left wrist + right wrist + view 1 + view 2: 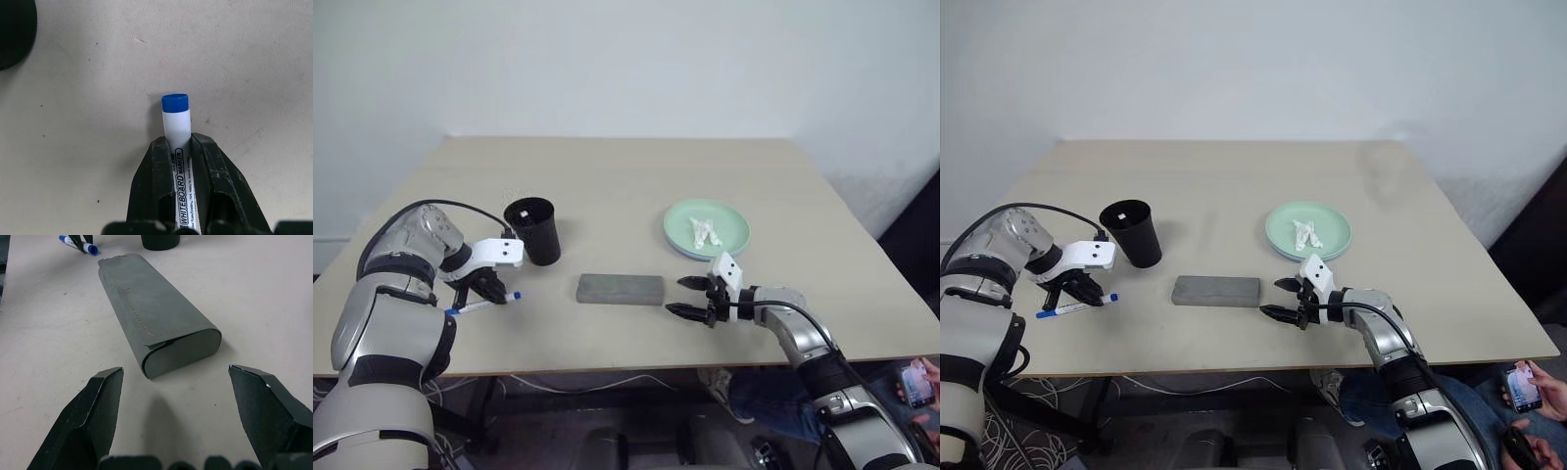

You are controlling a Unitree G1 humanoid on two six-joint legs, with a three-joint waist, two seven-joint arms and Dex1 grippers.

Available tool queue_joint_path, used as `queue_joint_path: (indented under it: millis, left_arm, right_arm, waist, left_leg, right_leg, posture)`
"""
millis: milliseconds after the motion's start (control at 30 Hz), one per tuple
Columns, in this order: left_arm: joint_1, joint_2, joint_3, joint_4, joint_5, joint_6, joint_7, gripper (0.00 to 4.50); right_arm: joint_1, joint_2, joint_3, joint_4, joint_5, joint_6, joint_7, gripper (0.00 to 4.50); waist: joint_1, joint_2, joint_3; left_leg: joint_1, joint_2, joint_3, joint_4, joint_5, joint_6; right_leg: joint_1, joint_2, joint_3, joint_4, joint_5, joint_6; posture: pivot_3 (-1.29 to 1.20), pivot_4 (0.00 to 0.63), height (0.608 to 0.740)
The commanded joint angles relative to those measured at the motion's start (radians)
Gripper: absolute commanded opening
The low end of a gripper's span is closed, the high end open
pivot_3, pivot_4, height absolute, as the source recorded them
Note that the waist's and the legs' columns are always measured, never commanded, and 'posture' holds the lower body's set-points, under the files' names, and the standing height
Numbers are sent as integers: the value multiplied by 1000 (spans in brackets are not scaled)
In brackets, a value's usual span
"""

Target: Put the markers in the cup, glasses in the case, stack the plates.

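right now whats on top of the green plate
A crumpled white tissue lies on the green plate. A pale blue edge peeks out under the plate, probably a second plate. Anything beneath the tissue is hidden.
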State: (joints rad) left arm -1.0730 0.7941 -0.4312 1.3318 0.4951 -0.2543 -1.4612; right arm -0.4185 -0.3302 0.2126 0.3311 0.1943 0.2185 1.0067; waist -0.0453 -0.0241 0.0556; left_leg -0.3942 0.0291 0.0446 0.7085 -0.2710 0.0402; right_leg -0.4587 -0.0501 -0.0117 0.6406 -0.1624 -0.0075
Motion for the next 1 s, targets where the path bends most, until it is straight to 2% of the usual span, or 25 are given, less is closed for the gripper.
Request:
queue_joint_path:
  millis: [33, 333, 533, 767, 1000]
  left_arm:
    - [-6, 23, 5, -4, 6, -9, 5, 106]
    - [-9, -7, 74, -24, -75, -23, -63, 106]
    - [-46, -74, 202, -98, -252, -4, -153, 106]
    - [-75, -124, 376, -250, -478, 104, -142, 106]
    - [-100, -125, 522, -373, -635, 279, -29, 106]
  right_arm:
    - [-26, 5, -15, -12, 6, -20, 0, 3751]
    - [-25, 5, -16, -11, 6, -22, -1, 3751]
    - [-20, 2, -15, -12, 6, -23, 2, 3751]
    - [-17, -2, -15, -17, 9, -19, 8, 3751]
    - [-18, -3, -11, -16, 7, -19, 13, 3751]
  waist:
    - [0, 0, 0]
    - [1, 0, 0]
    - [1, 0, 0]
    - [-3, -1, 0]
    - [-5, 0, 0]
  left_leg:
    - [0, 0, 0, 0, 0, 0]
    - [0, 0, 0, 0, 0, 0]
    - [-1, -1, 0, 1, 0, 0]
    - [-1, 0, 0, 2, 0, 0]
    - [0, 0, -1, 2, 0, 0]
  right_leg:
    - [0, 0, 0, 0, 0, 0]
    - [0, 0, 0, 0, 0, 0]
    - [1, -1, 0, 0, 0, 0]
    - [0, 0, 1, 0, 0, 0]
    - [1, 1, 1, 1, 0, 0]
  posture:
    - [0, 0, 721]
    - [0, 0, 721]
    - [0, 0, 721]
    - [0, 0, 721]
    - [0, 0, 721]
